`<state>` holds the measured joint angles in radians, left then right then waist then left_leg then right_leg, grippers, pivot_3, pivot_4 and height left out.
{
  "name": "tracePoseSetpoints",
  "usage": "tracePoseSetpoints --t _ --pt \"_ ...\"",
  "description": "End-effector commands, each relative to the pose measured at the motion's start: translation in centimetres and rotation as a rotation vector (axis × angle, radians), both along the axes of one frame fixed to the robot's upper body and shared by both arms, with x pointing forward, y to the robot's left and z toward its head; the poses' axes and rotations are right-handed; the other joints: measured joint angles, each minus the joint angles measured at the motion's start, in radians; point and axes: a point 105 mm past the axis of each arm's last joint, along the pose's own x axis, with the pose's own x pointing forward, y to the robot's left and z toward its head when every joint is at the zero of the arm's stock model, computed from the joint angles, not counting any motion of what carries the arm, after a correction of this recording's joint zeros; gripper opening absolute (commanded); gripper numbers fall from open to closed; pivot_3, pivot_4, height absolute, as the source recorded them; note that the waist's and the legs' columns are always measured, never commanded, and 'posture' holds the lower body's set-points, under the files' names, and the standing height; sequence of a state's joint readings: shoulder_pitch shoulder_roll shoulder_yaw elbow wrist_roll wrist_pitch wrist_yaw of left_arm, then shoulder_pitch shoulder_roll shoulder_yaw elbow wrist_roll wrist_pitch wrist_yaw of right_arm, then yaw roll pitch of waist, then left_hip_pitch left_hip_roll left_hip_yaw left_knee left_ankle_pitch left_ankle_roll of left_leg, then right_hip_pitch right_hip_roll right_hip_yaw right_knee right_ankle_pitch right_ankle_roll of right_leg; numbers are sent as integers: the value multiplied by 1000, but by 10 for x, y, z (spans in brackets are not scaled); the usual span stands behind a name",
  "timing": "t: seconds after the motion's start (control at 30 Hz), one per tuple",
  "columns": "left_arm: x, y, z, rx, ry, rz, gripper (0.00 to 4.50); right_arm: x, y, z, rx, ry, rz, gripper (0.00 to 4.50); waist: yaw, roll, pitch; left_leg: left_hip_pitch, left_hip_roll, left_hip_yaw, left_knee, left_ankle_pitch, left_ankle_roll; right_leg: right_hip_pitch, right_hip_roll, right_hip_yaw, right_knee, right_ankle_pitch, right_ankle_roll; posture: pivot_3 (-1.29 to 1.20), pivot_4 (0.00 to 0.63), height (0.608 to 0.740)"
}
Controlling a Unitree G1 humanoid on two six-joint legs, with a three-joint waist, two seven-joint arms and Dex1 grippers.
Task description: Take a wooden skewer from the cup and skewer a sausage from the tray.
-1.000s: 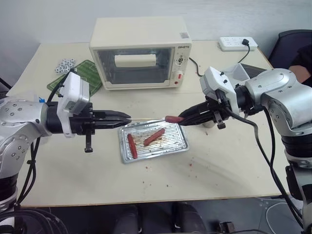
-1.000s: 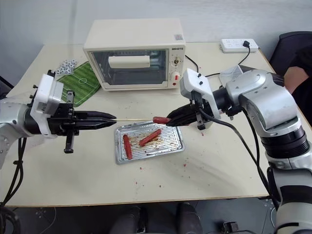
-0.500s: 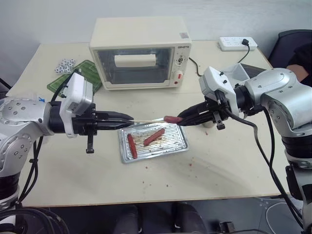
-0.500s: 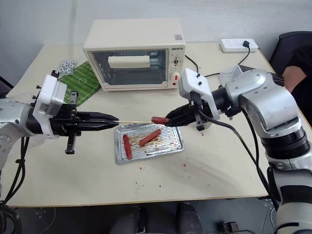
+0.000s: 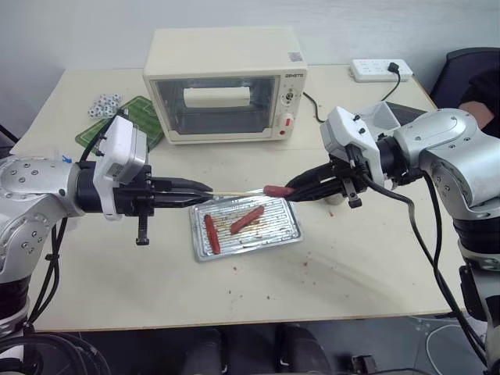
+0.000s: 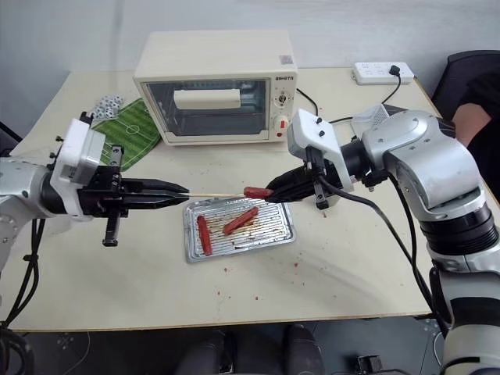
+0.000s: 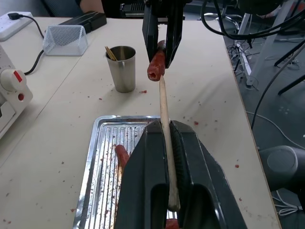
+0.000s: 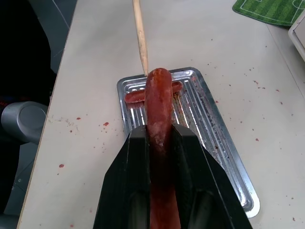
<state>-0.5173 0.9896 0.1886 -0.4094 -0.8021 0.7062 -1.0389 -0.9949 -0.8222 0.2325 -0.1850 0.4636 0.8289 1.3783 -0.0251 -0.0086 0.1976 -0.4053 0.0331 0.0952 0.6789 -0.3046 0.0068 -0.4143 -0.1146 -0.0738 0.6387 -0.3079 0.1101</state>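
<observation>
Thin straight pale-wood skewer (image 7: 164, 114): held level above tray, pinched in left hand (image 5: 205, 188), tip at end of sausage.

Small dark reddish-brown sausage (image 8: 157, 114): lengthwise between fingers of right hand (image 5: 291, 189), free end facing skewer tip.

Flat rectangular silver ribbed metal tray (image 5: 281, 230): on bench, reddish stains, two sausages lying on it.

Small grey-brown tapered round cup (image 7: 121, 68): upright on bench beyond tray, sticks inside.

The toaster oven (image 5: 226, 84) bears a small brand word (too small to read)
</observation>
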Motion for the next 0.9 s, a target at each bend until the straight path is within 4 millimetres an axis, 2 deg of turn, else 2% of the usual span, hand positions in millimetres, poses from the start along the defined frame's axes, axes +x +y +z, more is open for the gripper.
tracePoseSetpoints --t 0.03,0.9 --pt "1 6 13 3 -68 26 0 -3 -4 9 14 -36 3 590 0 0 0 0 0 0 0 0 0 0 0 0 0 0 0 0 150 740" --pt "0 0 10 5 -70 -11 0 -1 1 8 21 -58 18 590 0 0 0 0 0 0 1 0 0 0 0 0 1 0 0 0 150 740"
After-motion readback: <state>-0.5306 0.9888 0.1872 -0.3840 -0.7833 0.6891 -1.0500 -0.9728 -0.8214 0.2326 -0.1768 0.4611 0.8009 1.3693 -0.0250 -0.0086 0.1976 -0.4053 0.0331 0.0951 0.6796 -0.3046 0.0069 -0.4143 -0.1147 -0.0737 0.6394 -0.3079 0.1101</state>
